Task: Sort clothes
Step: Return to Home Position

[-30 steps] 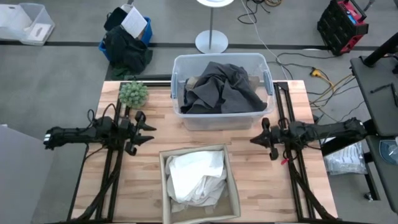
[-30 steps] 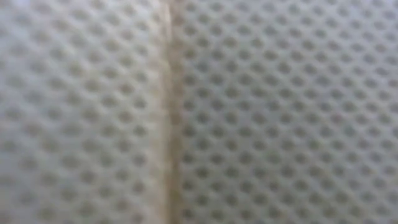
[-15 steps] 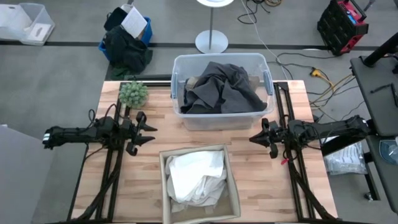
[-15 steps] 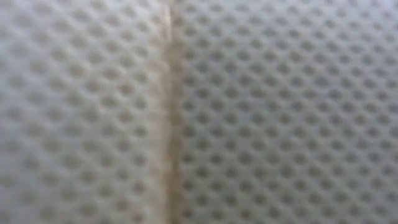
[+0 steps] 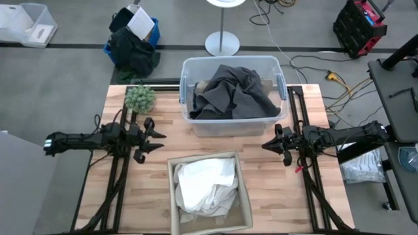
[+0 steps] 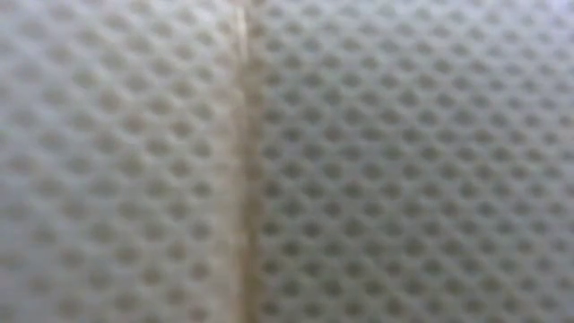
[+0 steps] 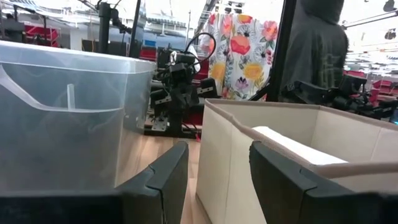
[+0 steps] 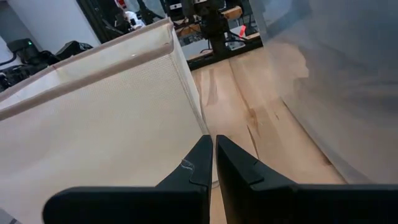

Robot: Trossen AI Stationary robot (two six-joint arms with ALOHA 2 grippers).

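Since the dark grey clothes (image 5: 232,91) lie piled in the transparent bin (image 5: 230,128) at the far middle of the bench (image 5: 147,192), and the white clothes (image 5: 206,183) lie in the fabric organizer (image 5: 172,196) at the near middle, no garment shows loose on the bench. Judgement: sorting is complete or nearly so, and the step in hand is the return of both arms to rest.

Status of the arms:
- The left pincer (image 5: 159,141) is at the left side of the bench and points inward toward the gap between bin and organizer. Its fingers are spread apart and hold nothing.
- The right pincer (image 5: 264,145) is at the right side and points inward. Its fingers are pressed together with nothing between them.
- Both are apart from the containers.

The low view is filled by a mesh fabric surface (image 6: 359,161), probably the organizer wall, and gives no information on the arms.

The next move calls for drawing each arm straight outward, clear of the bin wall and the organizer rim. On the left, the green plant ball (image 5: 140,98) stands at the far left corner, near the arm; the path should avoid it.
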